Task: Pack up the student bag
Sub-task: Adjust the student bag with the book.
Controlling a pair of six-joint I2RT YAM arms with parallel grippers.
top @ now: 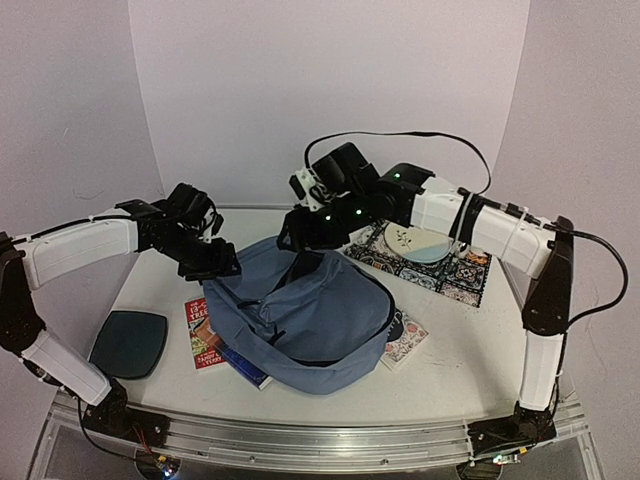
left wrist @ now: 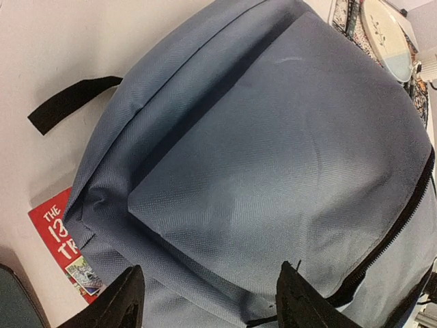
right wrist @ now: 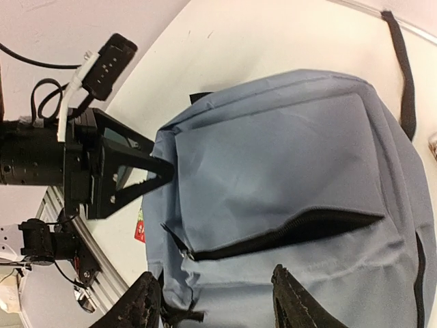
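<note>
The student bag [top: 300, 315], a slate-blue backpack, lies slumped in the middle of the table with its dark mouth gaping. My left gripper [top: 218, 265] hovers at its far-left edge, jaws open. In the left wrist view the left gripper [left wrist: 212, 301] stands open over the bag's fabric [left wrist: 273, 157] with nothing pinched. My right gripper [top: 300, 236] hangs over the bag's far rim. In the right wrist view the right gripper [right wrist: 215, 301] is open above the bag [right wrist: 287, 157], near a partly unzipped black zipper [right wrist: 287, 232].
A red book [top: 203, 332] and a blue-edged book [top: 245, 368] poke out from under the bag's left side. Another book [top: 406, 338] lies at its right. A dark teal pad [top: 130, 343] sits front left. A patterned mat [top: 455, 275] carries a plate [top: 418, 242] back right.
</note>
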